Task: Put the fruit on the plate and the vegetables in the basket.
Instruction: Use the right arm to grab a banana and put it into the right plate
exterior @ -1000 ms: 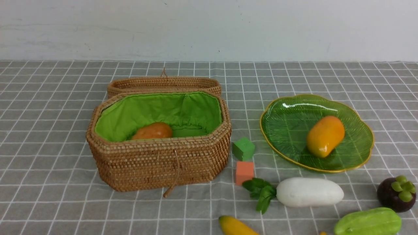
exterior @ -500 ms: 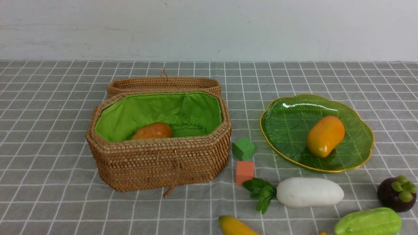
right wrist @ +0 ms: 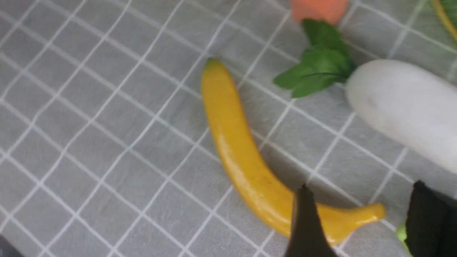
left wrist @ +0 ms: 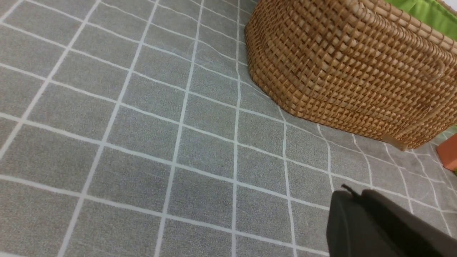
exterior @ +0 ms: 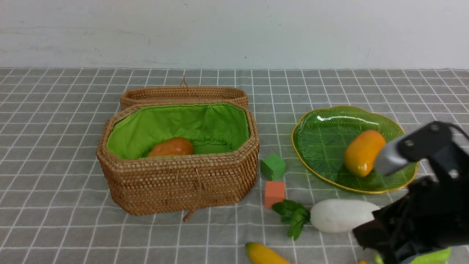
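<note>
Swinging my right gripper (right wrist: 364, 228) in toward the banana (right wrist: 242, 157), I have the jaws spread with nothing between them. The fruit's thin stem end shows in the gap, but I judge its body is where I mean to take hold.

The banana lies on the checked cloth (exterior: 55, 154), right of the basket (exterior: 176, 183) and nearer to me than it. The radish (exterior: 340, 215) also lies right of the basket, its leaves turned toward it. A sliver of the green gourd (exterior: 438, 254) peeps out under my arm, farther right again.

The basket stands open with its lid (exterior: 183, 94) set just behind it (out of the way of anything coming in from above), and the potato-like lump (exterior: 170, 147) sits inside on the green lining. The plate (exterior: 322, 124) is well apart on the basket's right and bears the mango (exterior: 362, 152).

Most of what remains lies on that right side, which is why this arm does the work. My left gripper (left wrist: 375, 225) is clenched on nothing, idle over bare cloth near the basket's woven wall.
</note>
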Available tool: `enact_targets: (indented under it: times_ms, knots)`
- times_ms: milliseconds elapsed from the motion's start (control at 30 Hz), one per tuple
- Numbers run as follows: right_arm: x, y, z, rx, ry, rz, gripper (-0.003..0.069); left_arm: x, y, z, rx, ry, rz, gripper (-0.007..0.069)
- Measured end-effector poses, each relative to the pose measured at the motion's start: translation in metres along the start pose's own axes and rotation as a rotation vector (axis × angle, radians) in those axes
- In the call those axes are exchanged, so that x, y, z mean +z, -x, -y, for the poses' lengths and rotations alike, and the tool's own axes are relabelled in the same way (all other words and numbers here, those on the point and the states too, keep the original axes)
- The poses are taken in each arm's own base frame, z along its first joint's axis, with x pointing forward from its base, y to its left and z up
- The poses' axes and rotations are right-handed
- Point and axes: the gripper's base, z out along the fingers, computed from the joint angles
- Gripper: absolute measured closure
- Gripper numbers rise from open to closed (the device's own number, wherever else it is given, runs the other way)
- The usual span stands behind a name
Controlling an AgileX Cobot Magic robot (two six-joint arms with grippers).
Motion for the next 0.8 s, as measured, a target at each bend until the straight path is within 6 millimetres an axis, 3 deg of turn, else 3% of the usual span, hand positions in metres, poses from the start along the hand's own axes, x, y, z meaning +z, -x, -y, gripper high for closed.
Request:
enact_targets:
  times_ms: [133,167,267,333,500,533,567,667,800]
  knots:
    - [0.027,0.016,-0.022,-0.234,0.005,-0.111,0.0117,0.0,0.0,0.0,0.0,0.0,0.0,0.0596]
    - [0.043,0.018,-0.031,-0.33,0.001,-0.162,0.0083,0.0,0.0,0.0,0.0,0.0,0.0,0.0596]
    - [0.066,0.017,-0.04,-0.423,0.0,-0.234,0.0056,0.0,0.0,0.0,0.0,0.0,0.0,0.0596]
    - [0.103,0.009,-0.045,-0.476,-0.002,-0.339,0.0055,0.0,0.0,0.0,0.0,0.0,0.0,0.0596]
    - [0.145,-0.003,-0.04,-0.487,-0.023,-0.423,0.0104,0.0,0.0,0.0,0.0,0.0,0.0,0.0596]
    - [0.153,-0.006,-0.039,-0.477,-0.026,-0.449,0.0144,0.0,0.0,0.0,0.0,0.0,0.0,0.0596]
    - [0.154,-0.005,-0.039,-0.476,-0.026,-0.45,0.0151,0.0,0.0,0.0,0.0,0.0,0.0,0.0596]
    - [0.154,-0.002,-0.042,-0.431,-0.008,-0.473,0.0363,0.0,0.0,0.0,0.0,0.0,0.0,0.0596]
    - [0.138,0.011,-0.047,-0.393,0.01,-0.448,0.0348,0.0,0.0,0.0,0.0,0.0,0.0,0.0596]
